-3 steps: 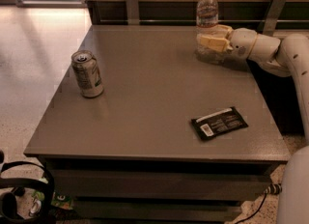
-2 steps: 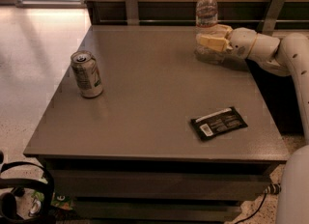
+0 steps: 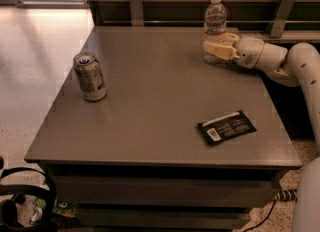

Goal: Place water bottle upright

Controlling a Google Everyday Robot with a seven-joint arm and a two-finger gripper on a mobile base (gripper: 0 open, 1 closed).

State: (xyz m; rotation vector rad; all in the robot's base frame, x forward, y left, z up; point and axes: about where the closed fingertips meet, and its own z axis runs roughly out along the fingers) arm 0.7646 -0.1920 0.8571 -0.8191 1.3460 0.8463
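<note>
Table (image 3: 125, 143): gray and flat, and everything sits on it.
Packet (image 3: 226, 127): black, lying flat, closest to me, well in front of the jaws.
Can (image 3: 90, 76): standing up, well apart from the jaws, across the table.
Gripper (image 3: 216, 44): low at the far edge, jaws clamped on the bottle's lower part.
Water bottle (image 3: 215, 18): standing up between the jaws, white cap sticking up above them.

one high view down across the table (image 3: 150, 121), hand (image 3: 215, 44) far right
</note>
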